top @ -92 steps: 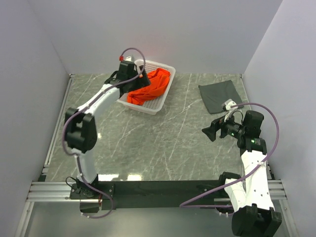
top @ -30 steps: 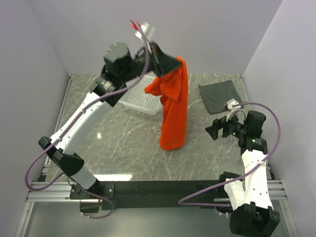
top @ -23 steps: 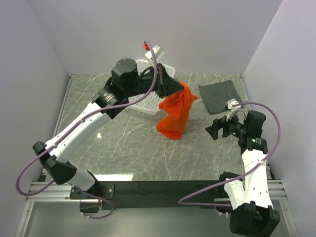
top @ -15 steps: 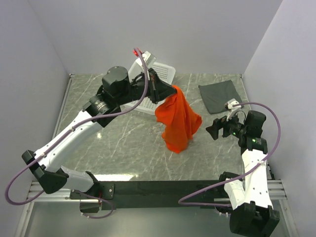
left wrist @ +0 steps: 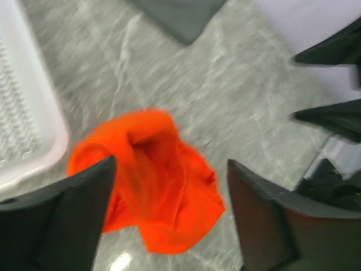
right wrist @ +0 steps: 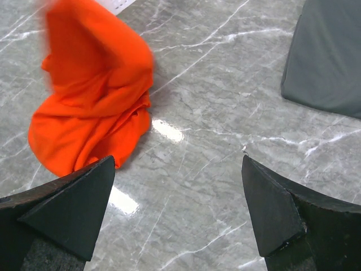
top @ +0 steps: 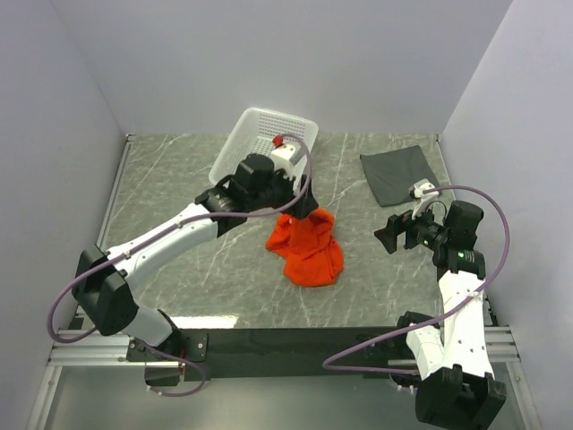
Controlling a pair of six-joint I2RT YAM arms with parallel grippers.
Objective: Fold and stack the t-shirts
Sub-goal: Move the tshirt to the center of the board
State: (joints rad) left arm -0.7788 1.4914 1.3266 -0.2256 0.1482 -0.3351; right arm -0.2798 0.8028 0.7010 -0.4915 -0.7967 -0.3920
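Observation:
The orange t-shirt (top: 309,253) lies in a crumpled heap on the marble table, right of centre. My left gripper (top: 300,211) hovers well above its far edge, open and empty; the left wrist view shows the shirt (left wrist: 152,192) blurred below my left gripper (left wrist: 169,169). The dark grey t-shirt (top: 398,175) lies folded flat at the back right. My right gripper (top: 389,235) is open and empty, between the two shirts. In the right wrist view my right gripper (right wrist: 177,164) hangs over bare table, with the orange shirt (right wrist: 90,113) at left and the grey shirt (right wrist: 327,62) at upper right.
The white lattice basket (top: 260,143) stands at the back centre, tipped up and with nothing in it; its rim (left wrist: 34,135) shows at the left of the left wrist view. Grey walls close the table at the back and both sides.
My left arm lifted the orange shirt out of the basket, swung it right and down, and let it go onto the table. The right arm has barely moved.

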